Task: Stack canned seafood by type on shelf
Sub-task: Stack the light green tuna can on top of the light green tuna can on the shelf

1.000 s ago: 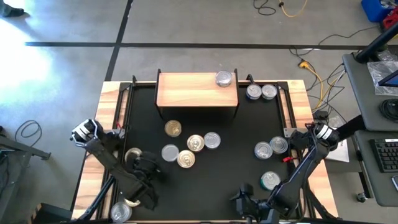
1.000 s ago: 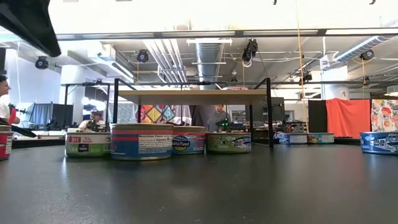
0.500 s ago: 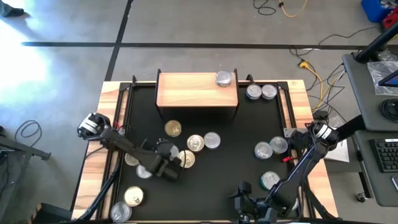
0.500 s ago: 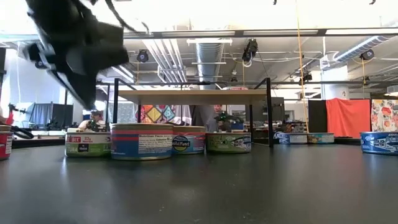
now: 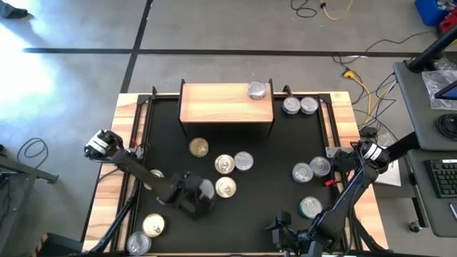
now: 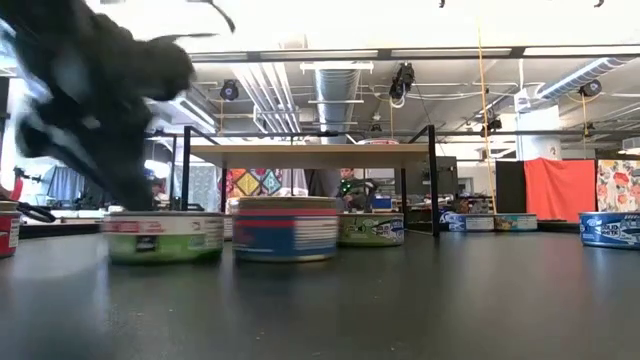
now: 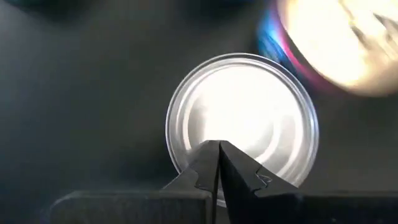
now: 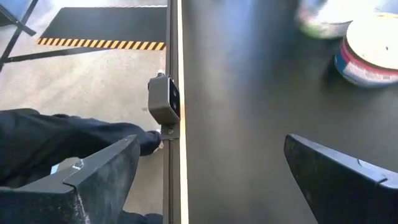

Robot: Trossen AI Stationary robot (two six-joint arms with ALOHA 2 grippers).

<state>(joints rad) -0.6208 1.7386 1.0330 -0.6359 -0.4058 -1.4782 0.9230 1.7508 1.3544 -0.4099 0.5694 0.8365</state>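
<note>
One shut left tool over tin

The left arm reaches in from its base at about 9 o'clock on the table's edge, stretched diagonally toward 5 o'clock, its wrist bent downward. The left gripper points straight down near the table's centre-left, its two dark fingers pressed flat together with no gap between them. In the low view it shows as a dark blurred mass at 10 o'clock. The right arm waits folded back at about 5 o'clock, the right gripper low at the near edge, jaws spread wide and holding nothing.
</note>
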